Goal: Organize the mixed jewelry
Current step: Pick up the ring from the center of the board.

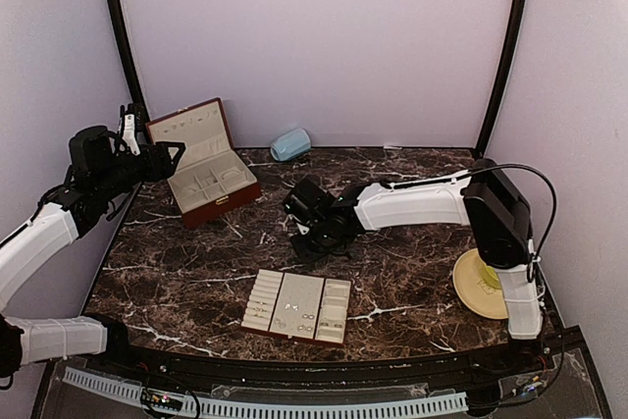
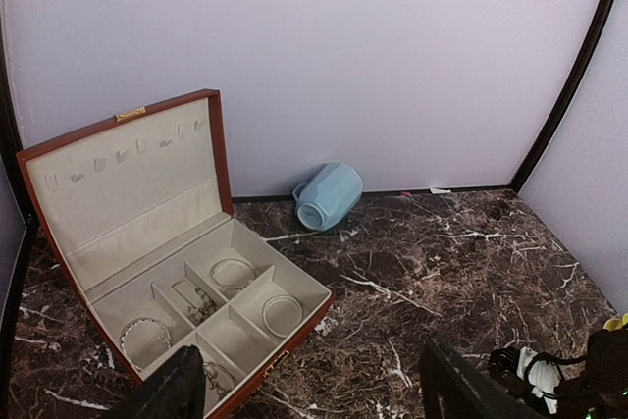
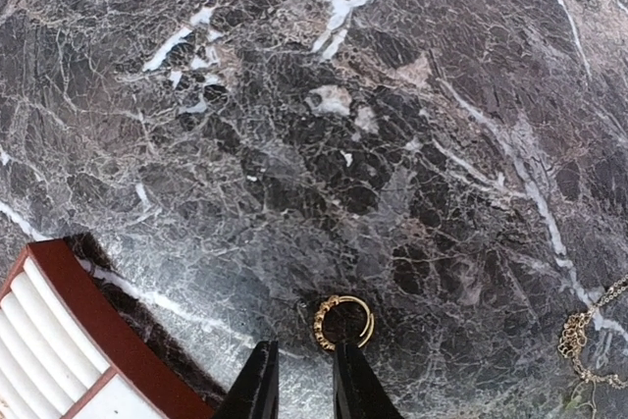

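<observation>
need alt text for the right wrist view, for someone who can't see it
The right gripper, jaws narrowly apart, sits at a small gold ring lying on the dark marble table, one finger at the ring's lower edge. A thin gold chain lies at the right edge, and a corner of the cream-lined tray shows at bottom left.

I can't find any words, numbers, labels or signs to read on anything here. Nothing has writing on it.
</observation>
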You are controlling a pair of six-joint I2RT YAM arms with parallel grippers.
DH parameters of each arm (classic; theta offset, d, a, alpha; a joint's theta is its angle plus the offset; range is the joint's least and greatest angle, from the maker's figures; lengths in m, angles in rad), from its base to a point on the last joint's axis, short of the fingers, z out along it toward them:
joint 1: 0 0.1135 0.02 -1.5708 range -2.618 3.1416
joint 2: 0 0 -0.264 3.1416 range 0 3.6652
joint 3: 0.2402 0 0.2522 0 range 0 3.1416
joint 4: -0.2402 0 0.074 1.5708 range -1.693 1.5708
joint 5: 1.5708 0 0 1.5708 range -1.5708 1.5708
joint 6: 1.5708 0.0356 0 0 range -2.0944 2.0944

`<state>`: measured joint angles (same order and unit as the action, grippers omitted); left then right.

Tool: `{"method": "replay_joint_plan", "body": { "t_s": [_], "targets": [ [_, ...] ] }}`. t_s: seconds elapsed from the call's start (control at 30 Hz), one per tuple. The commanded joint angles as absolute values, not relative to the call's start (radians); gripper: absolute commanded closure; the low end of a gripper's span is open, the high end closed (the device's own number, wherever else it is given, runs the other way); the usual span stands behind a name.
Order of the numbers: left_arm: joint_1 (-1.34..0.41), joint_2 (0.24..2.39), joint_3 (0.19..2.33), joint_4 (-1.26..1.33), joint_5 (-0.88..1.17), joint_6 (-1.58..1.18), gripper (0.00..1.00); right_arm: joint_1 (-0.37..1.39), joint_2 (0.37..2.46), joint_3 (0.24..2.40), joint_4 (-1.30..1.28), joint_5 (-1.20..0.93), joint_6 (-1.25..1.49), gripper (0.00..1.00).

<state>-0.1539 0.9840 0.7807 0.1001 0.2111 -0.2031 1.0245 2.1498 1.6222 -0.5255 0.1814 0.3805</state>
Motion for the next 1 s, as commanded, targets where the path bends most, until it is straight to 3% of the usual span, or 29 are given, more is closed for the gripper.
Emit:
{"method": "replay_joint_plan", "body": {
  "t_s": [0.0,0.83,0.97],
  "targets": [
    [-0.149,0.976,0.776,0.123,0.204,-0.193,0.22,1.019,2.183,1.648,-0.523,0.185,0.391,0.80],
    [-0.149,0.976,0.775,0.123,0.201,-0.192,0.22,1.019,2.241,1.677,-0.531,0.224,0.360,0.89],
    [-0.149,0.974,0.775,0.123,0.202,-0.192,0.22,1.019,2.243,1.674,-0.530,0.226,0.363,0.95]
  ]
}}
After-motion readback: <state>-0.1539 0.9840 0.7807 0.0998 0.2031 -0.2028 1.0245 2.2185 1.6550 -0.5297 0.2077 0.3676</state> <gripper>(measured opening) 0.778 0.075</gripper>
